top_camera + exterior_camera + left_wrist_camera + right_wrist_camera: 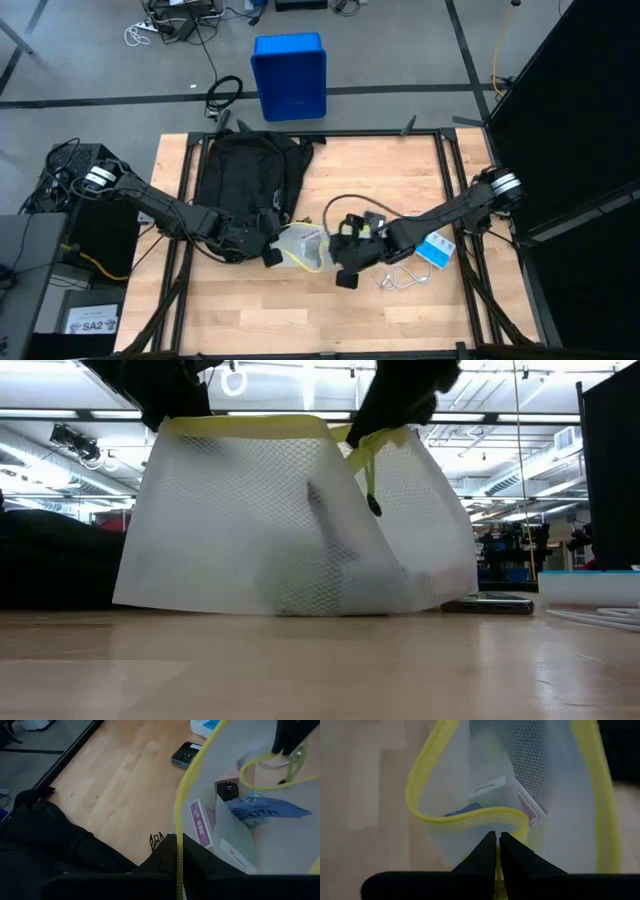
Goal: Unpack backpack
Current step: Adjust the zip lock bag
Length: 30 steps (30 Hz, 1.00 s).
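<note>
— What's inside?
— I'm seeing cards and a blue packet in the mesh pouch (303,247); both the left gripper (178,851) and right gripper (498,851) are pinching its yellow rim.
— Backpack?
— The backpack (245,170) is lying just behind the left gripper.

White mesh pouch (290,520) with yellow rim upright on wooden table (320,670).

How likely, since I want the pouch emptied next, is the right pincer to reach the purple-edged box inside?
Probably not yet: the right pincer is shut on the mesh pouch's yellow rim, the left pincer on the opposite edge. The purple-edged box lies deeper inside; the right must let go first.
</note>
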Each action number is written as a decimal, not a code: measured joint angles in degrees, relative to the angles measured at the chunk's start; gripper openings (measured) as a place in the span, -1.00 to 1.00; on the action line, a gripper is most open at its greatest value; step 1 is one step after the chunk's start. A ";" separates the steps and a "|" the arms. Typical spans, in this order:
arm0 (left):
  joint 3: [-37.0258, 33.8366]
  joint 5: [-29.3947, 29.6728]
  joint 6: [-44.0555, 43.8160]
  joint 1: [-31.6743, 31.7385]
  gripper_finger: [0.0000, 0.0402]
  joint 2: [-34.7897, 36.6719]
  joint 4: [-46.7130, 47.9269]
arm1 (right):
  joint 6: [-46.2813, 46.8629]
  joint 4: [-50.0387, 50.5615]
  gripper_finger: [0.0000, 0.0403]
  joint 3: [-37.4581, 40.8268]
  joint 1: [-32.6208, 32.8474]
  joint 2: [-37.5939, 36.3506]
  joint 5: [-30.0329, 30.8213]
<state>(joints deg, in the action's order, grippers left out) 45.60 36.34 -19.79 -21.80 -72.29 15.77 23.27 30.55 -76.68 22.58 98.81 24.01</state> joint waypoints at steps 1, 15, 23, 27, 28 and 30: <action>0.02 0.00 0.00 0.00 -1.00 0.00 0.00 | 0.02 -2.30 -1.00 2.00 0.03 -1.61 -0.19; 0.02 -0.04 0.00 -0.02 -1.00 0.00 -0.79 | 5.60 -9.88 -0.90 17.10 0.07 -8.24 -0.24; 0.02 0.00 -0.02 0.00 -1.00 0.00 -0.55 | 1.19 -14.43 -0.41 16.92 1.68 -8.61 -0.24; 0.02 0.00 -0.02 0.00 -1.00 0.00 -0.46 | -1.83 -13.55 -0.14 14.42 2.56 -8.88 0.11; 0.02 0.00 -0.02 0.00 -1.00 0.00 -0.44 | -1.90 -12.69 -0.09 13.73 2.99 -9.12 0.82; 0.02 0.01 -0.04 0.00 -1.00 0.00 -0.39 | -2.50 -12.43 -0.02 12.38 3.85 -9.19 1.65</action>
<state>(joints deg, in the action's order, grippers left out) 45.63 36.35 -19.83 -21.80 -72.29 15.38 20.76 18.12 -64.30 26.43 89.62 25.66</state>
